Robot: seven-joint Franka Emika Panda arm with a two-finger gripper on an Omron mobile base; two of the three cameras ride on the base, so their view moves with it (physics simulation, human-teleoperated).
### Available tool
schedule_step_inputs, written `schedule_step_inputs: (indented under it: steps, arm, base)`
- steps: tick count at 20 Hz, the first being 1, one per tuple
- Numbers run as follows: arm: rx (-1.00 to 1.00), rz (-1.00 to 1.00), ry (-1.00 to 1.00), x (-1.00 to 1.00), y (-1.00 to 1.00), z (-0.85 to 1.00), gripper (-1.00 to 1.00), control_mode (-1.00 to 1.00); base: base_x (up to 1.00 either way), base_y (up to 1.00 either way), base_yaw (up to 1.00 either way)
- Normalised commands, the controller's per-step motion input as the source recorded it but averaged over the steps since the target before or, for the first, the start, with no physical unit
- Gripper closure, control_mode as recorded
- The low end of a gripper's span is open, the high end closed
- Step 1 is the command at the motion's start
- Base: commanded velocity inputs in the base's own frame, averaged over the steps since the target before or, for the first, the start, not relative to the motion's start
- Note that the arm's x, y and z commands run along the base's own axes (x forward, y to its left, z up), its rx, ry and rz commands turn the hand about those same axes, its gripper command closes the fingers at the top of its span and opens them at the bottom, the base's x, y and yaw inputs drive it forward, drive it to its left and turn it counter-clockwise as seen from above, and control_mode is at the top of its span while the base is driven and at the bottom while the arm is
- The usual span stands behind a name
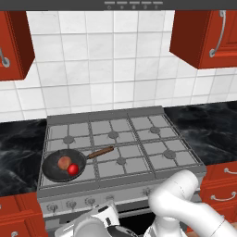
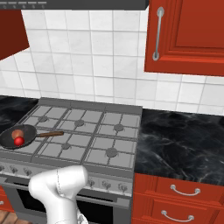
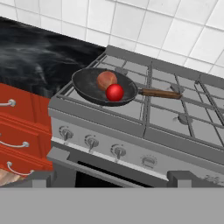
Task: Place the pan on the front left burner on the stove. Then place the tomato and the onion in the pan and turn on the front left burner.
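Observation:
The black pan (image 1: 54,169) with its wooden handle (image 1: 99,152) sits on the front left corner of the grey stove (image 1: 139,148), hiding the front left burner beneath it. Inside the pan lie the red tomato (image 1: 73,170) and, just behind it, the duller onion (image 1: 64,162), touching each other. The hand view shows the pan (image 3: 89,87), tomato (image 3: 115,92) and onion (image 3: 106,79) from in front. My gripper (image 3: 111,179) is open with nothing between its fingers, held in front of the stove's knob panel (image 3: 131,153), higher than the knobs (image 3: 91,141).
Black marble counters (image 2: 179,140) flank the stove on both sides. Red drawers (image 3: 19,131) stand left of the oven front and more (image 2: 179,197) to the right. Red wall cabinets (image 1: 206,30) hang above, with a hood (image 1: 134,4) over the cooktop.

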Motion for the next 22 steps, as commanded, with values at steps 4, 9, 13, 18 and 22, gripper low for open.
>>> schedule_step_inputs:
  steps: [4, 9, 13, 18, 22]
  arm:
    - [0.0, 0.0, -0.13, 0.0, 0.07, -0.28, -1.0, -1.0]
    - [0.0, 0.0, -0.15, 0.0, 0.09, -0.2, -1.0, -1.0]
    - [0.0, 0.0, -0.13, 0.0, 0.22, -0.19, -1.0, -1.0]
    - [0.01, 0.0, -0.02, 0.09, 0.25, -0.24, -1.0, -1.0]
    - [0.03, -0.02, 0.0, 0.23, 0.24, -0.32, -1.0, -1.0]
  base:
    - [0.0, 0.0, 0.0]
    - [0.0, 0.0, 0.0]
    - [0.0, 0.0, 0.0]
    - [0.0, 0.0, 0.0]
    - [0.0, 0.0, 0.0]
